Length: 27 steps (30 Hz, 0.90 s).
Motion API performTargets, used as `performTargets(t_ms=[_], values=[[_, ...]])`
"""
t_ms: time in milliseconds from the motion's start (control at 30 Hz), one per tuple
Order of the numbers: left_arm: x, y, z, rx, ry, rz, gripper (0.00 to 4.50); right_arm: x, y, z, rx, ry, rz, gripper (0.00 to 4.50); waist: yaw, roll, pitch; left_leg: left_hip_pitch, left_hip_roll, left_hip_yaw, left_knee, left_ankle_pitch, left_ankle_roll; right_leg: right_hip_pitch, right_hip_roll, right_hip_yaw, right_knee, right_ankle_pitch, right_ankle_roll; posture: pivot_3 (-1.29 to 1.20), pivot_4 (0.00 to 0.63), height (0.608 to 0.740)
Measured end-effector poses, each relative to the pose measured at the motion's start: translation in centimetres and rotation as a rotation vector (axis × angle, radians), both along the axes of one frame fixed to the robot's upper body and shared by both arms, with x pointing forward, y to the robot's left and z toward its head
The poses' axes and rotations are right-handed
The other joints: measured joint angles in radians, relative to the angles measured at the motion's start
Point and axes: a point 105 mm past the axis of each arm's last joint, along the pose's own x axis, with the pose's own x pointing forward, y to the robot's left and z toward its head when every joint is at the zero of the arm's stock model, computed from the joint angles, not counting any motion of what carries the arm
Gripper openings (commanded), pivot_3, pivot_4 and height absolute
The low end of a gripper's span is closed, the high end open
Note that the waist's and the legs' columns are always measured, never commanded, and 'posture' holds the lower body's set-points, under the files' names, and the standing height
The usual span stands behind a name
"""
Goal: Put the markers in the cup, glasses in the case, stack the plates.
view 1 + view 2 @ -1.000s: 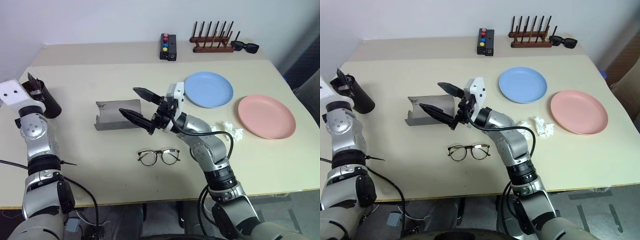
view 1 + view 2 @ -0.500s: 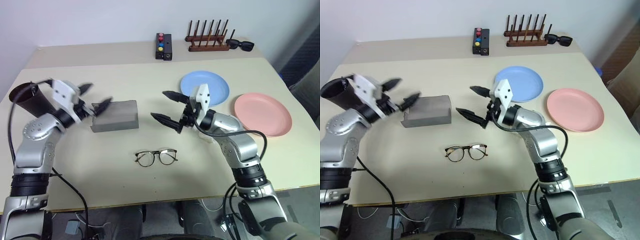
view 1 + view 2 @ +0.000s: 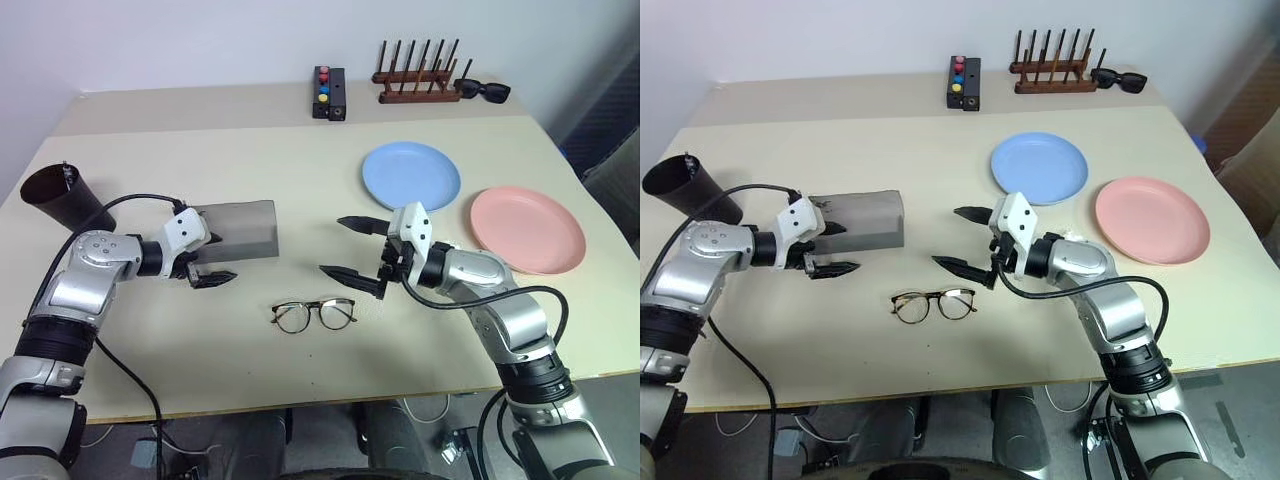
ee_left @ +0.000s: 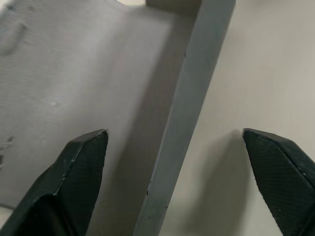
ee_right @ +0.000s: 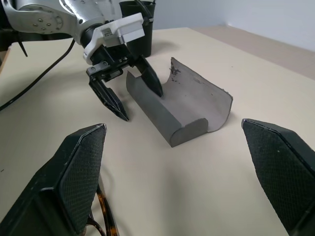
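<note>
Far edge of the table (image 3: 300,130) holds clutter: one small black box with coloured buttons (image 3: 332,93), one wooden peg rack (image 3: 420,75), one pair of black sunglasses (image 3: 487,92) beside the rack. All of it is well apart from the arms. Some crumpled white paper (image 3: 1072,238) peeks out behind the right arm.

Counts: two plates, one cup, one case, one pair of glasses.

Blue plate (image 3: 411,177) and pink plate (image 3: 528,229) lie side by side on the right, apart from each other, not stacked. Dark cup (image 3: 58,198) stands upright at the left edge with something thin and black sticking up at its rim; can't tell what it is.

Grey case (image 3: 238,232) lies open mid-table. Left gripper (image 3: 206,260) is at the case's left end, jaws spread, one finger inside the shell and one outside the near wall, straddling that wall. No contact visible in the wrist view.

Glasses (image 3: 314,314) lie flat, unfolded, on the table in front of the case. Right gripper (image 3: 357,248) hangs just to their right, jaws wide apart, holding nothing, pointing towards the case. Nothing lies between it and the glasses.
</note>
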Motion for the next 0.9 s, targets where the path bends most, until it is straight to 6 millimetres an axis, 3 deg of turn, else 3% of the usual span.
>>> performTargets(t_ms=[200,400,733,900], values=[[0.2,-0.4,0.1,-0.001,-0.001,-0.039,0.04,-0.1,-0.2,-0.2,0.0,0.005,-0.021,4.5,0.001,0.0,0.0,0.0,0.0,0.0,0.0,0.0,0.0,0.0,0.0,0.0,0.0,0.0,0.0,0.0,0.15,0.734],[0.1,-1.5,0.4,-0.019,-0.025,-0.087,0.04,-0.2,-0.3,-0.2,-0.002,0.004,-0.027,4.5,0.003,0.0,0.0,0.0,0.0,0.0,0.001,0.0,0.0,0.0,0.0,0.0,0.0,0.0,0.0,0.0,0.15,0.734],[-1.9,-6.2,0.2,-0.025,-0.005,-0.317,0.04,-0.2,-0.3,-0.2,-0.003,0.004,-0.026,4.5,0.003,0.0,0.0,0.0,0.0,0.0,0.001,0.0,0.0,0.0,0.0,0.0,0.001,0.0,0.0,0.0,0.15,0.734],[-2.2,-6.4,-0.2,-0.012,0.016,-0.343,0.04,-0.2,-0.3,-0.2,-0.003,0.005,-0.028,4.5,0.001,0.0,0.0,0.0,0.0,0.0,0.001,0.0,0.0,0.0,0.0,0.0,0.001,0.0,0.0,0.0,0.15,0.734]])
